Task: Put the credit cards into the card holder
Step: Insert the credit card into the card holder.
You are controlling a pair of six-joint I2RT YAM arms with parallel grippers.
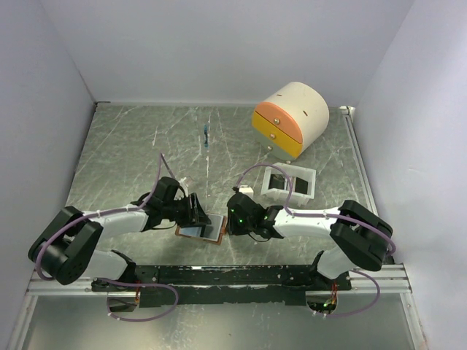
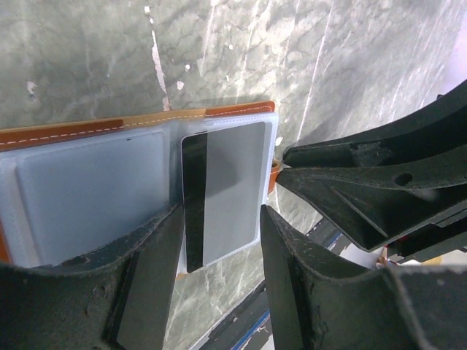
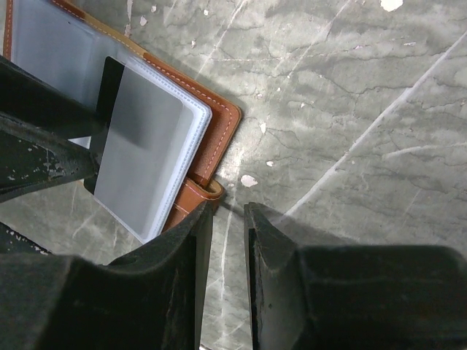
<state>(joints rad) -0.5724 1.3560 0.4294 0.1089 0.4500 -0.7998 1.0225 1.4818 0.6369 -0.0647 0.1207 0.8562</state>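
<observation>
Leather card holder [image 3: 226, 117] (stitched), flat grey card [image 2: 233, 189] by left hand [image 2: 220, 219], right hand [image 3: 226, 215] narrow.

White-and-black arms [image 1: 120, 216], looping lilac cables [image 1: 257, 167]

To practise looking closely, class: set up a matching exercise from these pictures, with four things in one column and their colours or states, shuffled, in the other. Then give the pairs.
Things:
1. card
2. wallet
3. drawer box
4. tray

Descriptions:
A. cream and orange
B. white
C. grey with a black stripe
D. brown, lying open

Pairs: 1-C, 2-D, 3-A, 4-B
</observation>
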